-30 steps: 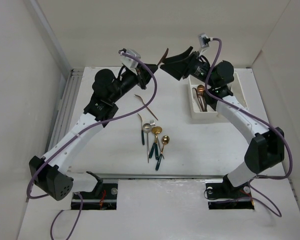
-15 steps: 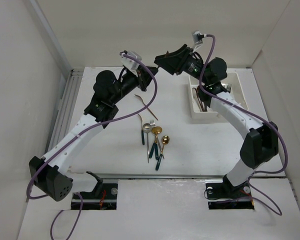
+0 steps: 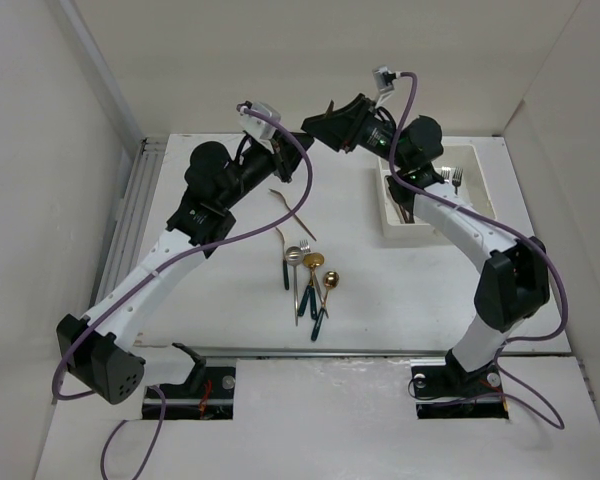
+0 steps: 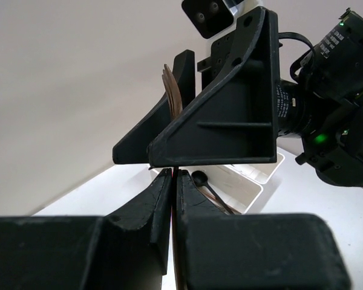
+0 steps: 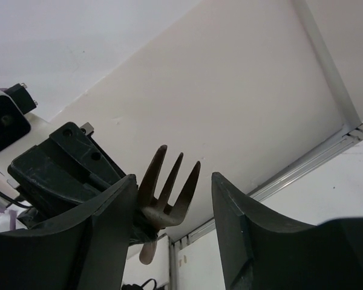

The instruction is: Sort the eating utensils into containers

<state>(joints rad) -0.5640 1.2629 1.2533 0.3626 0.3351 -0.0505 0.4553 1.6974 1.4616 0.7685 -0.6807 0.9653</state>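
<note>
My left gripper (image 3: 296, 142) is raised above the back of the table, shut on the handle of a wood-brown fork (image 4: 172, 92). In the left wrist view its jaws (image 4: 173, 172) are closed on the thin handle. My right gripper (image 3: 318, 122) is open, with its fingers (image 4: 224, 124) on either side of the fork's head. In the right wrist view the fork's tines (image 5: 167, 192) stand between the open fingers, close to the left one. The white two-compartment tray (image 3: 390, 228) lies at the back right and holds several utensils, among them a black spoon (image 4: 201, 179).
Several utensils lie in a loose group mid-table: gold-headed, green-handled spoons (image 3: 320, 290) and a silver one (image 3: 294, 258). A copper fork (image 3: 292, 212) lies behind them. White walls enclose the table on the left, back and right.
My right gripper has moved a little to the left and now has its open fingers around the head of the fork. My left gripper has held the fork nearly still.
</note>
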